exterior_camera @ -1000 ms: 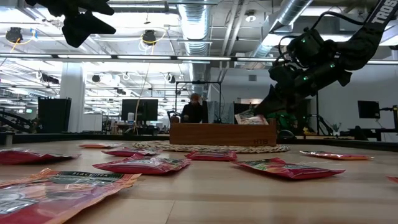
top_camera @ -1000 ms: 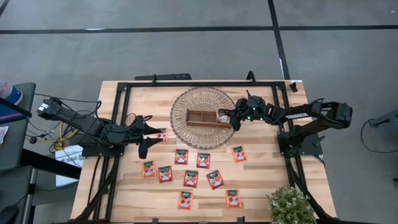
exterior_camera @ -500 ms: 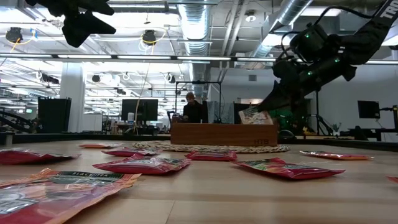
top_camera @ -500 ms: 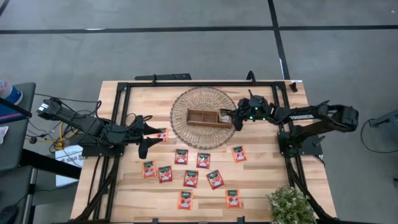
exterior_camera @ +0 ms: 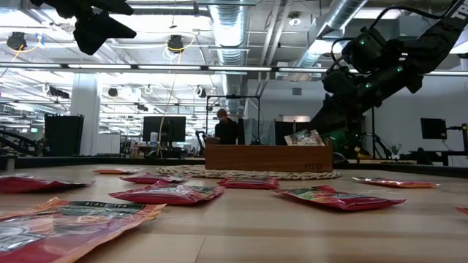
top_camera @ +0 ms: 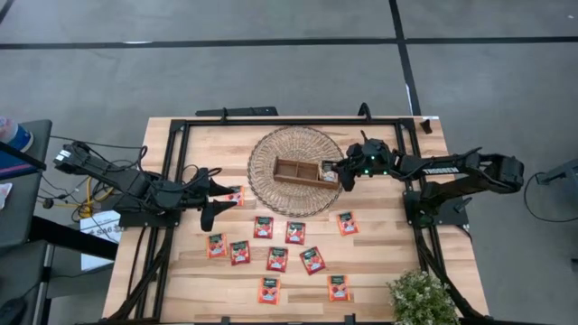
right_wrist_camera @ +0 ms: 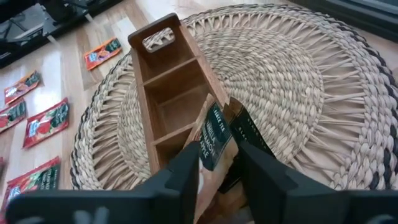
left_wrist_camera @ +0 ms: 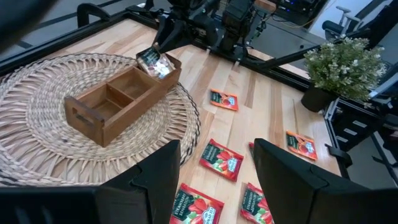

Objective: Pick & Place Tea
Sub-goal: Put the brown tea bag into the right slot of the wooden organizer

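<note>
Several red-orange tea sachets [top_camera: 277,259] lie flat on the near half of the table, and one [top_camera: 236,194] lies by the left fingertips. The brown three-compartment tray [top_camera: 298,171] sits on a round woven mat [top_camera: 271,144]. My right gripper [right_wrist_camera: 219,177] is at the tray's right end, opening around a pale beige sachet [right_wrist_camera: 211,146]. A second, darker sachet [right_wrist_camera: 249,130] leans beside it. My left gripper [left_wrist_camera: 214,186] hovers open, raised above the table's left side, holding nothing. My right gripper is opening its two fingers around the beige sachet, at the end nearest the wrist [right_wrist_camera: 208,180]. The fingers slant down from the table's right. The sachet's dark-banded end [right_wrist_camera: 214,134] stands tilted in the tray's right end compartment and shows above the tray wall [exterior_camera: 302,136].
A potted plant [top_camera: 422,298] stands at the table's near right corner. Black frame rails [top_camera: 172,181] run along the left, right and far sides. The tray's other two compartments [right_wrist_camera: 171,84] look bare. A person shows in the room behind the tray [exterior_camera: 225,126].
My right gripper has stayed at the tray's right end and has tipped the beige sachet more upright in the end compartment. The tray has slid a little toward the table's right and has turned slightly on the mat.
</note>
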{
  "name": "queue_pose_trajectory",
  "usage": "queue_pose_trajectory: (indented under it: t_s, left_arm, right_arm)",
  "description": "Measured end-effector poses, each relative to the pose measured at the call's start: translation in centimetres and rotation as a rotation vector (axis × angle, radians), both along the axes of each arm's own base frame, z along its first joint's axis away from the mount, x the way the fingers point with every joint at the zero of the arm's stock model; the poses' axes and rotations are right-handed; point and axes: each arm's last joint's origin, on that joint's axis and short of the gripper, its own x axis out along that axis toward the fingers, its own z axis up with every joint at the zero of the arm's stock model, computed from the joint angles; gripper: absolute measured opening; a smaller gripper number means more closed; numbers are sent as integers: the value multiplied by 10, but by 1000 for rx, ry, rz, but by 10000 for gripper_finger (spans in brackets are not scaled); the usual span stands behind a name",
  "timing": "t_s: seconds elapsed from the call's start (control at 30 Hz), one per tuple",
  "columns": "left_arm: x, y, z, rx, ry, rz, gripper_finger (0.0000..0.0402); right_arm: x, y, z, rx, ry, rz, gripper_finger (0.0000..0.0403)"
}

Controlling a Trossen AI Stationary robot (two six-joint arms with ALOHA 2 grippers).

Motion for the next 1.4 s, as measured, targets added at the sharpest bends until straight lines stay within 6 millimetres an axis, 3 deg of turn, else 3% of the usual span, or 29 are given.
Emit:
queue_pose_trajectory:
  t_s: [0.27,0.6,0.9,1.4]
  left_arm:
    - [0,0,0,1,0,0,196]
    - [1,0,1,27,-8,-10,196]
    - [7,-3,-4,38,21,-12,196]
    - [18,-8,-13,52,80,-29,196]
  right_arm:
    - [2,-1,12,26,28,16,148]
    - [12,-3,57,-130,144,28,111]
    - [28,-7,42,-127,299,42,67]
    - [30,2,43,-79,393,92,63]
